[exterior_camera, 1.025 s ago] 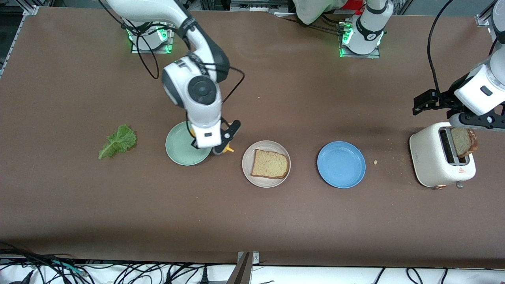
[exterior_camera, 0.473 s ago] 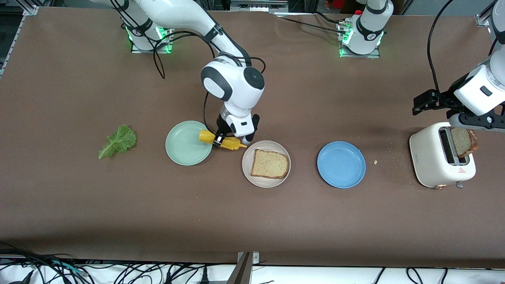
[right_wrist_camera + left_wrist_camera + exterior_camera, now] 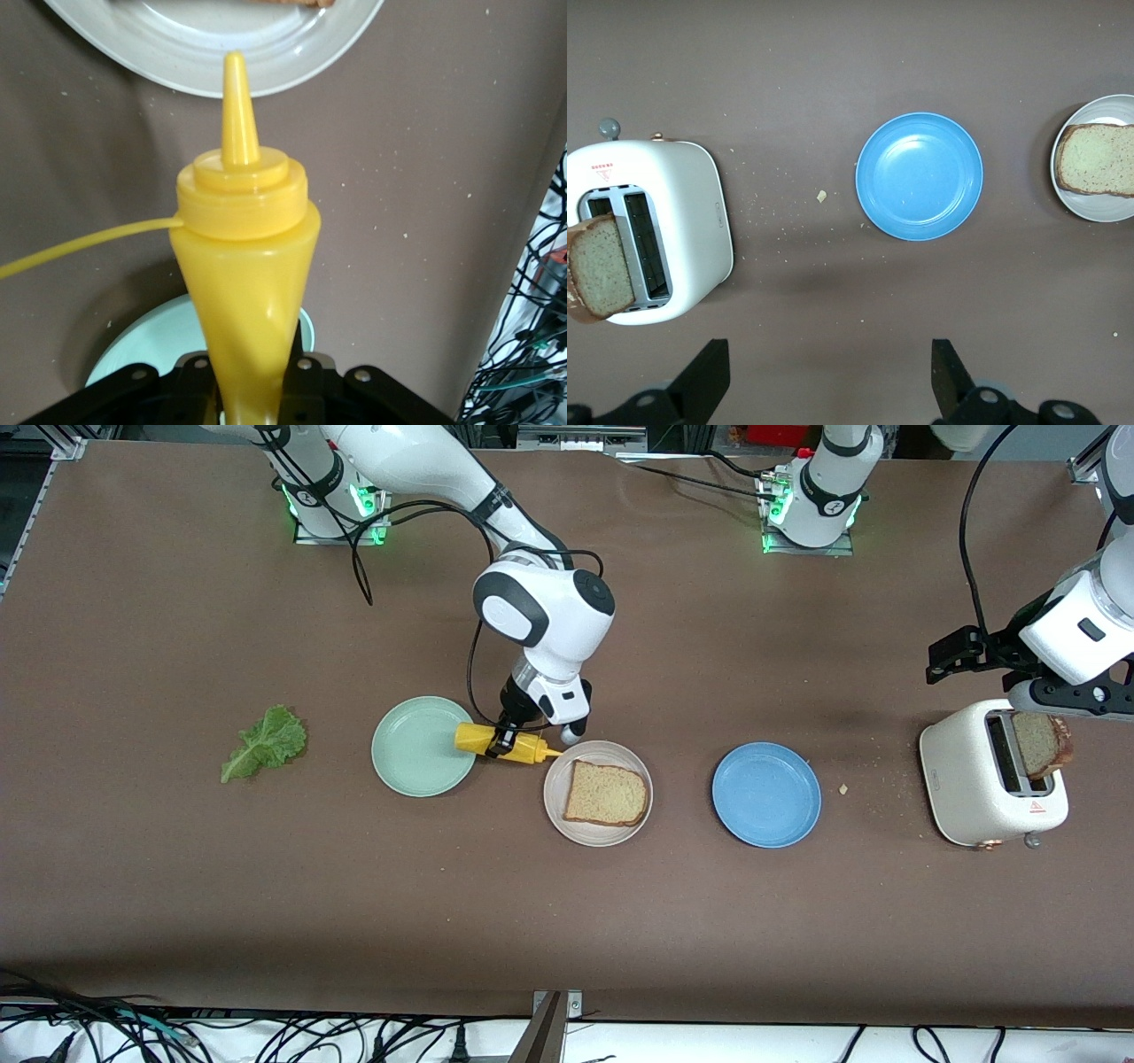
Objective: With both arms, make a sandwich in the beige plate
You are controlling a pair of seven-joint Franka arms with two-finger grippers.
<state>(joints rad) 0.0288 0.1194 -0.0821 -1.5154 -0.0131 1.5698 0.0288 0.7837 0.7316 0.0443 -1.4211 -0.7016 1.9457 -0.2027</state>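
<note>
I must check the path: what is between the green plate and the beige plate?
The yellow bottle, held by the right claw, hangs there, nozzle toward the beige plate, base over the green plate; front view.

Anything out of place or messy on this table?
Crumbs are scattered on the table between the blue plate and the toaster. The lettuce leaf lies on the bare table, not on a plate.

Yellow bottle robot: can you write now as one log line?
right gripper: shut on bottle, nozzle toward beige plate | bread: on plate | left gripper: open, waiting over toaster

Mustard bottle (image 3: 507, 745) nearer beige plate (image 3: 556, 802)
</note>
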